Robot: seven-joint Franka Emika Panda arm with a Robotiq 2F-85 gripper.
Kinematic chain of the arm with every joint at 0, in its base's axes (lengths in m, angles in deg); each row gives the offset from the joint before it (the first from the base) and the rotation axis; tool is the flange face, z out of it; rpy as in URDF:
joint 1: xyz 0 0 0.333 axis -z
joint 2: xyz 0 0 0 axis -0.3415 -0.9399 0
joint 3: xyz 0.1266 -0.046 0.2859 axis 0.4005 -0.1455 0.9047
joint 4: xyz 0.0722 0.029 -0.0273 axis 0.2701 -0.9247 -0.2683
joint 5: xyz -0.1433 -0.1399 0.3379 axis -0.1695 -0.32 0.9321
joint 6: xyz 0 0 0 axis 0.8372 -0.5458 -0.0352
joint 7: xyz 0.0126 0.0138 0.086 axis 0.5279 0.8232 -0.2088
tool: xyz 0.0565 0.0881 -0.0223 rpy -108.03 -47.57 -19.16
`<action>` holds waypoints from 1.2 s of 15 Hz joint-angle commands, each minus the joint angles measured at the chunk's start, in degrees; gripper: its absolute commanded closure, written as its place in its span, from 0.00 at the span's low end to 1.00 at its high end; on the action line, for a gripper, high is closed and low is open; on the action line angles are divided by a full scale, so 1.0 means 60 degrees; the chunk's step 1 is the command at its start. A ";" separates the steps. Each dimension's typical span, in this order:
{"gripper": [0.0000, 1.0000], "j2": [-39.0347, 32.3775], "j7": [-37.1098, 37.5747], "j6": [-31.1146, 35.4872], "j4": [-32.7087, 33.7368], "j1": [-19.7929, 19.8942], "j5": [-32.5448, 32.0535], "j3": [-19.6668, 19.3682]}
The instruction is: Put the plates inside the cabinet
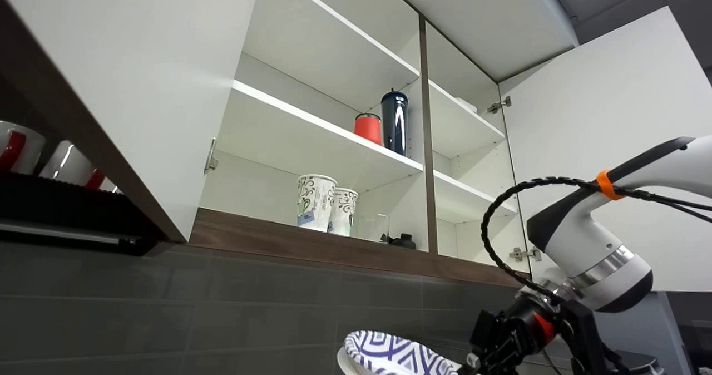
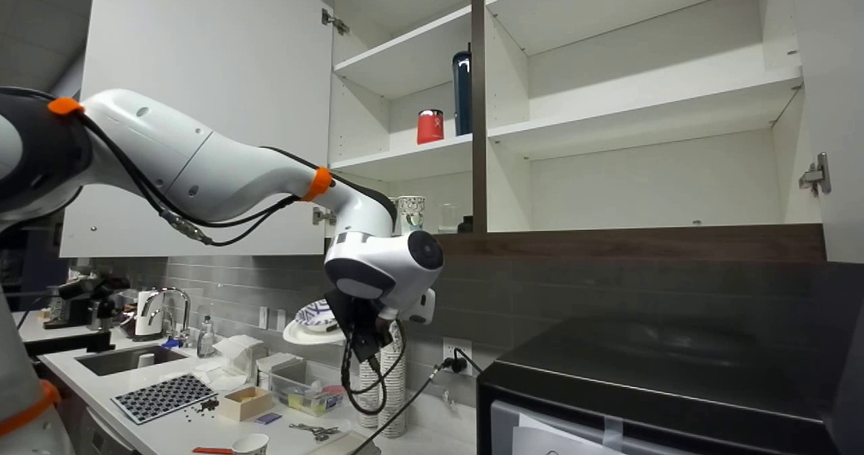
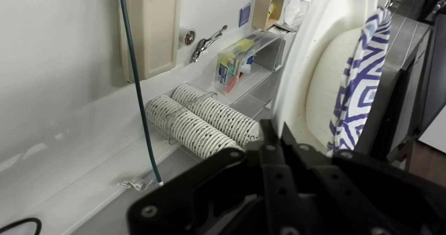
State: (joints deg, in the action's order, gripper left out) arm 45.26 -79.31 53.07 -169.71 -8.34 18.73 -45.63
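My gripper [image 3: 277, 127] pinches the rim of a white plate [image 3: 299, 71] in midair, its fingers parted by no more than that thin edge, while a patterned plate [image 3: 362, 85], white with dark blue, rests on top; whether the fingers also touch the patterned plate, I cannot tell. I have the pair hanging over the counter [image 3: 62, 60] and lower than the white cabinet [image 1: 334, 247], which looms at 12 o'clock from them in an exterior view. There, one door [image 1: 128, 74] is swung out toward 9 o'clock and a second door [image 1: 606, 152] toward 3. Inside, two patterned cups [image 1: 316, 203] stand upright on the cabinet's floor, a clear glass [image 1: 374, 227] and a small black object [image 1: 404, 242] at their 4 o'clock. On the shelf [image 1: 306, 136] above, around 1 o'clock from the cups, a red tumbler [image 1: 367, 128] stands just beside a tall dark blue tumbler [image 1: 394, 123]. Gray tile [image 1: 144, 330] covers the wall below the cabinet. In the wrist view I see two stacks of nested cups [image 3: 190, 127] at 9 o'clock from the gripper and a clear bin [image 3: 273, 53] at 11, with a beige container [image 3: 153, 32] farther off at 10. In an exterior view, my arm [image 2: 202, 151] stretches in from 9 o'clock, and a black appliance [image 2: 648, 360] with papers [image 2: 553, 440] on its front sits at 3 o'clock from the gripper, well apart from the plates.
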 commanded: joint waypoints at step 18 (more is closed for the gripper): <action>0.96 0.0604 0.3282 0.0088 0.1789 -0.0989 -0.0676 0.0193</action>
State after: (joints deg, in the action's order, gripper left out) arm 48.90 -59.72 53.49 -159.05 -13.29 15.06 -43.60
